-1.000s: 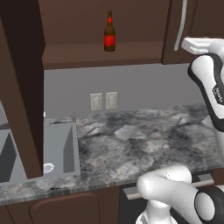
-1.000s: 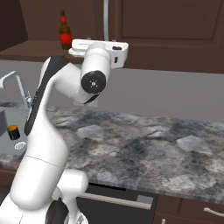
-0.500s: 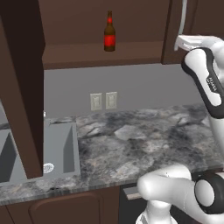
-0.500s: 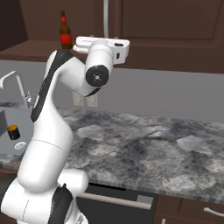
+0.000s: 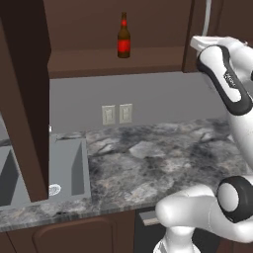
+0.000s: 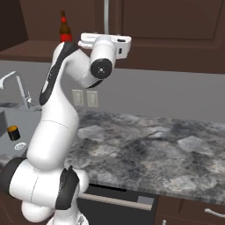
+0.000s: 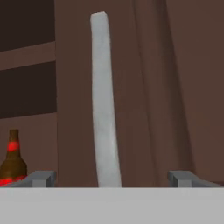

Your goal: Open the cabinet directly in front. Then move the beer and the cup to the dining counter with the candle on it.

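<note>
Marbled worktop (image 5: 148,163) ran across the left base view below a grey wall with two pale outlets (image 5: 117,114), a sink (image 5: 44,173) set into it at the left. Above, the left door (image 5: 24,94) of the cabinet (image 5: 113,62) stood swung out, baring the shelf, and the beer (image 5: 123,37) stood upright there, alone. The arm reached up at the right toward the closed right-hand door.

From the right base view, the hand sat high against the right door (image 6: 171,35), just beside its silver bar handle (image 6: 106,17). The beer (image 6: 64,28) stood to the left, partly behind the arm. A black-and-orange cylinder (image 6: 13,132) sat low in the sink.

Along the hand view, the handle (image 7: 105,100) rose between the two finger tips of the gripper (image 7: 109,178), whose jaws were spread wide with nothing between the pads yet. The beer (image 7: 12,159) showed at the lower left.

Risks, as a judgement: closing too shallow could have let the smooth bar slip out during the pull. The bottle stood near the door's edge, so a sideways drift of the hand could have knocked it over. Where the cup stood, I could not tell.
</note>
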You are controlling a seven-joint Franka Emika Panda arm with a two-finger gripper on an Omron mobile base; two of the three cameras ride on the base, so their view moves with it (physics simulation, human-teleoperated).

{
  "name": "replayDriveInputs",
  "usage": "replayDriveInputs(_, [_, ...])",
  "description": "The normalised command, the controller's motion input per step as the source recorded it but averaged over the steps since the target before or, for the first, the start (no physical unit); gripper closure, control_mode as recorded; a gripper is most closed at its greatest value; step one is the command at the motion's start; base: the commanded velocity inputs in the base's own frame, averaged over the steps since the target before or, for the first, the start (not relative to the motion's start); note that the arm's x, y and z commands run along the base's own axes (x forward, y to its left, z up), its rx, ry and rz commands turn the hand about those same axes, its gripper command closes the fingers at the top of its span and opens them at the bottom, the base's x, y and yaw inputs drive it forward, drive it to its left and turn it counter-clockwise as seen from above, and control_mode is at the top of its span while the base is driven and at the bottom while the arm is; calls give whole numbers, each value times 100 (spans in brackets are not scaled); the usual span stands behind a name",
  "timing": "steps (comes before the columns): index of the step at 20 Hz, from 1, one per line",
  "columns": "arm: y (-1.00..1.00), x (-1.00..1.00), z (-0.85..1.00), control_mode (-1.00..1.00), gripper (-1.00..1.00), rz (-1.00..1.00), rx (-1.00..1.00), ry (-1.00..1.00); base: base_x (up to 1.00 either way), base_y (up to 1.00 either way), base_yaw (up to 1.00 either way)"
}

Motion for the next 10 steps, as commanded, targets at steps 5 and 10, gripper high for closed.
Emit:
replayDriveInputs(5, [0,46,0,-100,-100,0,0,0,0,0,0])
replayDriveInputs(10, [0,48,0,-100,-100,1,0,0,0,0,0])
